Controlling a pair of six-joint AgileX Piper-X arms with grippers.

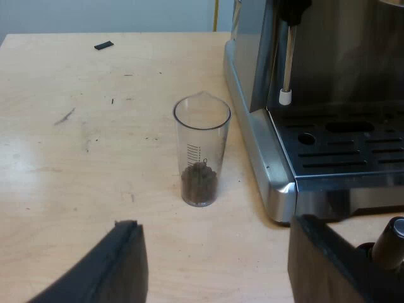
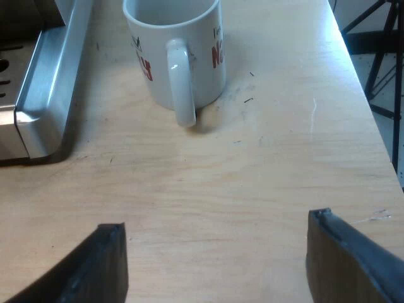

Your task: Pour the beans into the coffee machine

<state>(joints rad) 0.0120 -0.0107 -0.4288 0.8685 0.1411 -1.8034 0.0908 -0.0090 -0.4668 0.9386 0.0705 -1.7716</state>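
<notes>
**Step in hand:** approach to the measuring glass; no grasp yet, nothing poured.

**Left arm:** The left gripper [image 1: 214, 222] is released, with its fingers spread wide and nothing between them. The measuring glass [image 1: 202, 158] stands upright on the tabletop [image 1: 76, 158], straight ahead of the gripper and roughly centred between the two finger lines, a little beyond the fingertips. The beans [image 1: 199, 184] fill only the bottom part of the glass. Its pour lip faces away from the gripper. The glass is just beside the base of the espresso machine [image 1: 262, 145], not touching it. The steam wand [image 1: 288, 57] hangs farther ahead, over the drip tray.

**Right arm:** The right gripper [image 2: 216, 221] is also released and empty, hovering over bare tabletop. A white mug [image 2: 180, 50] stands ahead of it, handle turned toward the gripper and well clear of the fingertips.

**Next move (judgement):**
- Advance the left gripper until the fingers straddle the glass.
- Close on the wall above the bean level and lift with the glass kept upright.
- Carry it to the hopper on top of the machine and tip it there.

**Risks:**
- The glass wall is smooth and may slip in the grip.
- The finger nearer the machine has little room beside its base.
</notes>
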